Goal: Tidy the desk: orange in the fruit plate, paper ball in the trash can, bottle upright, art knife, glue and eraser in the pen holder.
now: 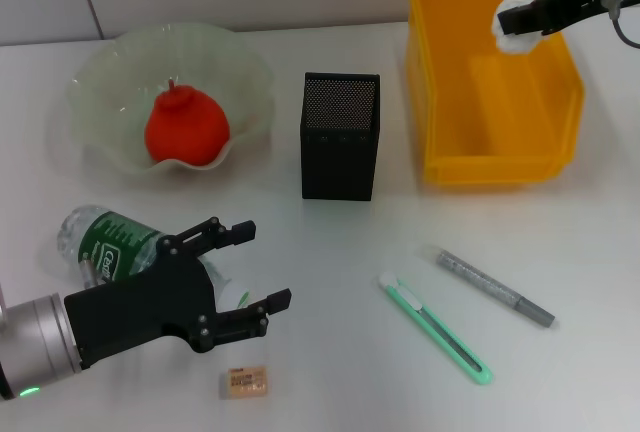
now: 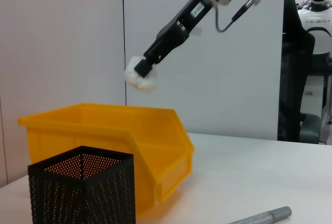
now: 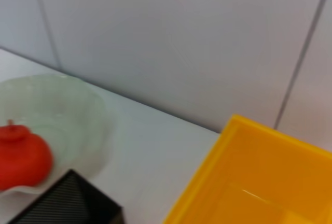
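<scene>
While clamped in the right pincer (image 1: pixel 508 24), the paper ball (image 1: pixel 517 24) hangs over the yellow bin (image 1: pixel 495 162) at upper right.
Lower left, the left pincer (image 1: pixel 262 267) spreads apart beside the lying bottle (image 1: pixel 108 245); an eraser (image 1: pixel 244 382), knife (image 1: pixel 436 328) and glue pen (image 1: pixel 494 287) lie on the tabletop (image 1: pixel 330 252), right of them.

On the white robot (image 2: pixel 317 6) standing in the background of the left wrist view we read "AGIBOT". The green label of the lying bottle (image 1: pixel 108 248) carries white letters, but we cannot read them; the eraser's (image 1: pixel 245 382) print also stays unreadable.
</scene>
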Available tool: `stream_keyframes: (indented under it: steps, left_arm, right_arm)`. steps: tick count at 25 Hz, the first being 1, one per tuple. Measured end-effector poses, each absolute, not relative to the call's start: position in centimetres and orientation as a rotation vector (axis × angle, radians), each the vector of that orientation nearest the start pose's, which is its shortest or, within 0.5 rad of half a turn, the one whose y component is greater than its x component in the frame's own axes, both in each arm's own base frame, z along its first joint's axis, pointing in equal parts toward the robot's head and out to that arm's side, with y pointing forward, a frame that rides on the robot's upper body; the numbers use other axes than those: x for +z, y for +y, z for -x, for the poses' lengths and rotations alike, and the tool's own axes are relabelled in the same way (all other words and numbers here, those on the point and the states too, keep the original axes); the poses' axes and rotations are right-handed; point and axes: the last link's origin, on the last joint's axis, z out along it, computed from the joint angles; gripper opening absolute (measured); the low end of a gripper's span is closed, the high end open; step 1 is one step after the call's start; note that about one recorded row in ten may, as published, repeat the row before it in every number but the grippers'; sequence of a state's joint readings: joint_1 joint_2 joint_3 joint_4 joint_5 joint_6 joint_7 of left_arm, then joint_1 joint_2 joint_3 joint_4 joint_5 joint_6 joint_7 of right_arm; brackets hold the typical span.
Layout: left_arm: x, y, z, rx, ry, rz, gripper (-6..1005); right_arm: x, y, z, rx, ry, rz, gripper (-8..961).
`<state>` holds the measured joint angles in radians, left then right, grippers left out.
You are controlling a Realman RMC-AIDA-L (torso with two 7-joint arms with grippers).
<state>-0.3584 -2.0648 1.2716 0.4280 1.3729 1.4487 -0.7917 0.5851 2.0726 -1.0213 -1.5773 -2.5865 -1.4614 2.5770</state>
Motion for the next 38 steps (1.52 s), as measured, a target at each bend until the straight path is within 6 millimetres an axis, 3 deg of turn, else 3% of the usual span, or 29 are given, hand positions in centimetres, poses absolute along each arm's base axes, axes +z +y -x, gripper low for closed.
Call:
stream_keyframes:
  steps: [7,20,26,31,35,38]
  left_arm:
    - [-6.0,27.0,27.3,-0.855,-0.209,2.688,843]
    - [-5.9,27.0,27.1,-0.864,-0.194,2.688,843]
    - [-5.8,26.9,27.1,-0.871,-0.192,2.688,843]
    - [-5.6,26.9,27.0,-0.887,-0.189,2.683,843]
    - [-5.2,26.8,27.1,-0.901,-0.189,2.670,843]
    - [-4.9,26.7,27.0,-0.921,-0.180,2.662,843]
  right_arm:
    - [9.5,40.4,-18.8,-0.035,0.971,2.176,289]
    - [8.5,40.8,-20.6,-0.020,1.001,2.156,423]
    - [8.6,40.8,-20.5,-0.007,0.997,2.157,660]
    - [9.5,40.1,-19.0,0.169,0.916,2.219,757]
    - [10.7,37.8,-17.6,0.467,0.768,2.306,781]
    - [11.0,35.0,-18.7,0.669,0.620,2.353,786]
